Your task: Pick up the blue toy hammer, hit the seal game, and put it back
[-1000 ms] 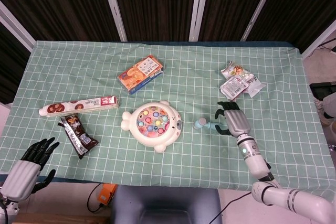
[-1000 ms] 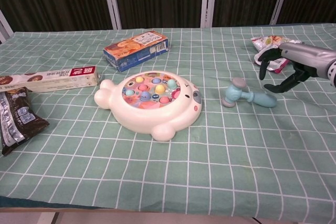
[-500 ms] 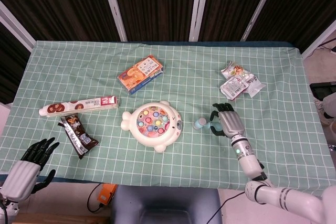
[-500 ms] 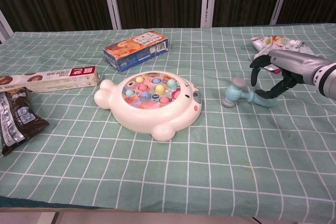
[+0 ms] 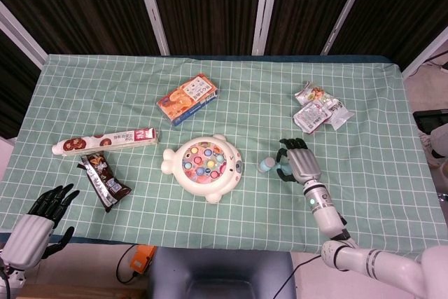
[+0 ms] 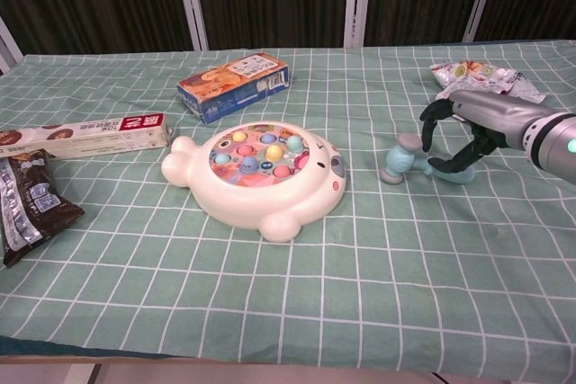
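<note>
The worktop (image 5: 369, 95) wears a green checked cloth. On it sits the white seal game (image 6: 256, 173). To its right lies the blue toy hammer (image 6: 407, 161), flat on the cloth. The right hand (image 6: 472, 123) arches over the handle, fingers apart, not yet closed. The left hand (image 5: 35, 222) hangs released off the near-left edge.

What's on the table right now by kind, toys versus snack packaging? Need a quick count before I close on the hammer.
Toys: 2, the seal game and the blue toy hammer.
Snack boxes: 2, the orange box and the long box.
Snack packets: 2 groups, the dark wrapper and the packet pile, whose exact number I cannot tell.
Total: 6.
</note>
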Available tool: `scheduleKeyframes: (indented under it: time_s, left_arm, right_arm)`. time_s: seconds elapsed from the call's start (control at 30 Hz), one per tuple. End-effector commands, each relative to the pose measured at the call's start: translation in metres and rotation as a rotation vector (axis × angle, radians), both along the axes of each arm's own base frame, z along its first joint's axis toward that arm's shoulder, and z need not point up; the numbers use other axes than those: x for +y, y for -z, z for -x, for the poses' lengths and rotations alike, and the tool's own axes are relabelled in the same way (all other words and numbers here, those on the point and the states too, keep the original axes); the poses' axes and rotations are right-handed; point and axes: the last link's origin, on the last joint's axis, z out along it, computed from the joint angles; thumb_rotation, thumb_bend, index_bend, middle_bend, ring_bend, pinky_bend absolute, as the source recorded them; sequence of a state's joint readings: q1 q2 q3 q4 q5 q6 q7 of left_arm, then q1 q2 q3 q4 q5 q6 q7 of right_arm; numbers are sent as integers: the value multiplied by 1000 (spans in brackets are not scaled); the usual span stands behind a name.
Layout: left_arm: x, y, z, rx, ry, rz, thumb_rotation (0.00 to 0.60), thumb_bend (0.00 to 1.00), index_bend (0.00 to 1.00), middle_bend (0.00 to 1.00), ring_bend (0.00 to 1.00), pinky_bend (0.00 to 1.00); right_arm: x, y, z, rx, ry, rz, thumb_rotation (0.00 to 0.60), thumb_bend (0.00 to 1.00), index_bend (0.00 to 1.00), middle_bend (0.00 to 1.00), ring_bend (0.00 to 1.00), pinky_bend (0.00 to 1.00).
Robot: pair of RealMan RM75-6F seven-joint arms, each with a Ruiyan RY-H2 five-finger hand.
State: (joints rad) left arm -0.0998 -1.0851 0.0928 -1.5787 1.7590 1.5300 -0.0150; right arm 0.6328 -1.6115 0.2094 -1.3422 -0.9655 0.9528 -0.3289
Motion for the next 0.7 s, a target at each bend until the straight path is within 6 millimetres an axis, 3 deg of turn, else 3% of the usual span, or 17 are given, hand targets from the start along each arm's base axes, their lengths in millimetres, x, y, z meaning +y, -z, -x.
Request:
scheduleKeyframes:
  time_s: [0.03,0.7]
  left_arm:
    - [0,0,0,0,1,0,600,408,0,25,15,128]
    - [0,0,0,0,1,3,600,409,0,25,16,128]
  right_arm:
    - [0,1,-1,2,1,-2,600,518,596,260,166,197]
    - [-3,9,-2,1,18,-11,600,518,603,260,166,199]
